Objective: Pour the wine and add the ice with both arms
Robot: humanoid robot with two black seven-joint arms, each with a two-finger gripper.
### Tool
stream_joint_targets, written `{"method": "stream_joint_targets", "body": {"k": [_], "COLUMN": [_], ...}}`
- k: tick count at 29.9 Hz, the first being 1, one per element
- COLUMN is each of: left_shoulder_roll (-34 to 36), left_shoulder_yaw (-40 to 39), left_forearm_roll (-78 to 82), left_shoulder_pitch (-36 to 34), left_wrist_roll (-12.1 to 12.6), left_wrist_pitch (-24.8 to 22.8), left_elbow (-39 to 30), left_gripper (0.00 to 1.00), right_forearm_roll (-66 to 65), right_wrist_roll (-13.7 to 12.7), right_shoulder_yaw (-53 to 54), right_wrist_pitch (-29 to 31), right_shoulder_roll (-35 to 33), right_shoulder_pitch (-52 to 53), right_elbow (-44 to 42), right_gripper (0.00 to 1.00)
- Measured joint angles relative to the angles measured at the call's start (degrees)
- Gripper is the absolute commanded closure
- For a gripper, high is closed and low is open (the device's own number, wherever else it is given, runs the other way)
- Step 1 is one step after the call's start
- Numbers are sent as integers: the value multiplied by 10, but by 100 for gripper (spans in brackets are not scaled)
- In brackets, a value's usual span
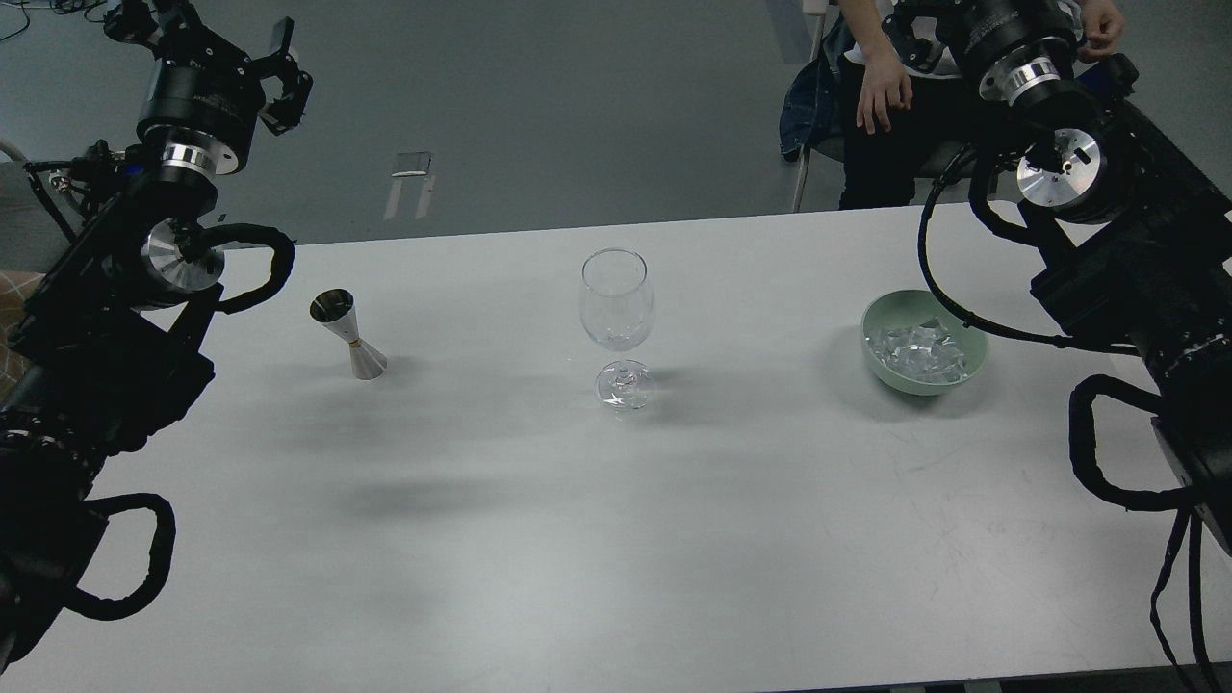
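Note:
A clear stemmed wine glass [617, 310] stands upright mid-table. To its left stands a small silver jigger [348, 334]; I cannot see the wine, and nothing shows inside the jigger from here. The ice [914, 350] is a heap of clear chunks in a pale green bowl [974, 364] at the right. My left arm [178, 159] rises beyond the table's far left corner; its gripper [286, 69] is held high with fingers apart and nothing between them. My right arm [1064, 173] is raised at the far right. Its gripper [914, 34] is dark against the person behind.
A seated person with a hand [881, 96] resting on the lap sits on a chair just past the table's far edge, close to my right arm's end. The white table [616, 539] spans the view; black cable loops [1097, 462] hang from both arms.

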Motion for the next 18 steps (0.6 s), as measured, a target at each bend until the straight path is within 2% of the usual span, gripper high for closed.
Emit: {"method": "stream_joint_targets", "body": {"k": [18], "left_shoulder_roll": [-2], "left_shoulder_yaw": [20], "left_forearm_roll": [-9], "left_shoulder_pitch": [0], "left_wrist_roll": [-4], "left_wrist_pitch": [13], "left_elbow": [11], "left_gripper": [2], "right_forearm_roll": [0], "right_wrist_roll": [-4], "right_shoulder_yaw": [14], "right_wrist_pitch": [-1], "right_shoulder_roll": [0], "right_shoulder_pitch": [-2], "right_elbow": [-2], "right_gripper": [0]}}
